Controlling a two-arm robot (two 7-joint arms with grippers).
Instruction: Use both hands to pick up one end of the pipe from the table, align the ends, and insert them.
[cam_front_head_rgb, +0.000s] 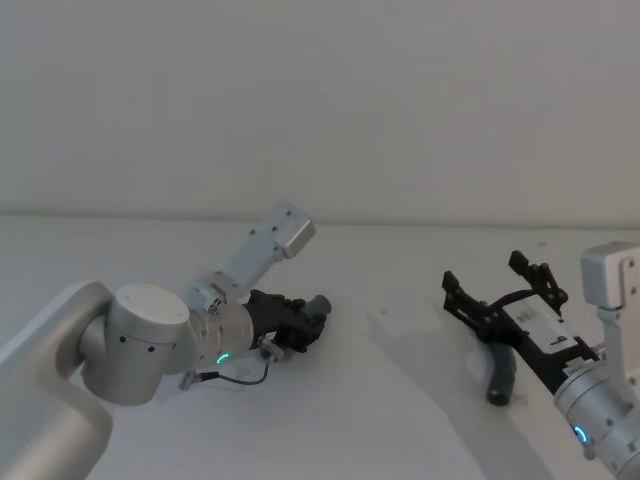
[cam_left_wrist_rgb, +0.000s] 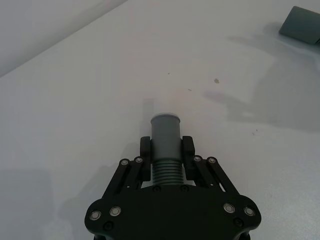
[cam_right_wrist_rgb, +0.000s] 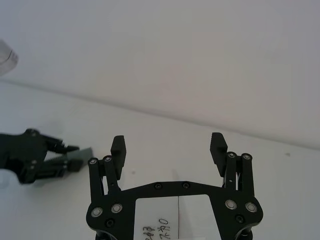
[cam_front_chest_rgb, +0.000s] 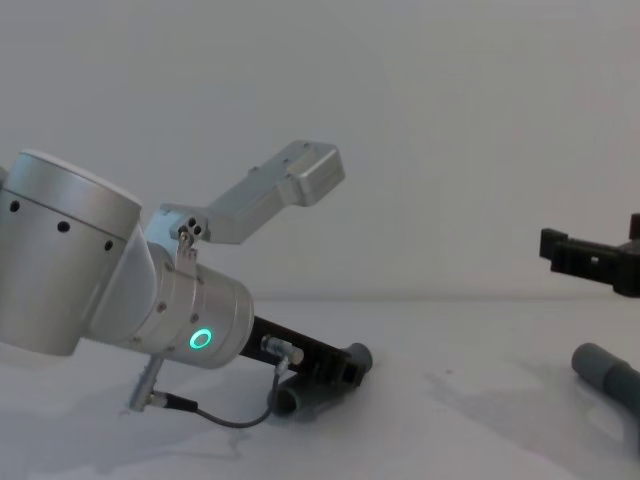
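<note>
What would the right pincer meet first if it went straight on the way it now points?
Likely bare table, then the wall: the open right pincer aims past the left pincer and its pipe piece.

the left pipe piece (cam_left_wrist_rgb: 165, 131) runs back under the left gripper (cam_left_wrist_rgb: 166, 150), its rear part hidden by the black body. the right pipe piece (cam_front_chest_rgb: 608, 372) is cut off by the chest view's right edge; in the head view the right gripper (cam_front_head_rgb: 483, 270) partly hides it. handwriting on that gripper's label (cam_right_wrist_rgb: 159, 227) is cut off and unreadable.

Bare pale grey wall (cam_front_head_rgb: 320, 100) behind a matte white table (cam_front_head_rgb: 330, 430)
</note>
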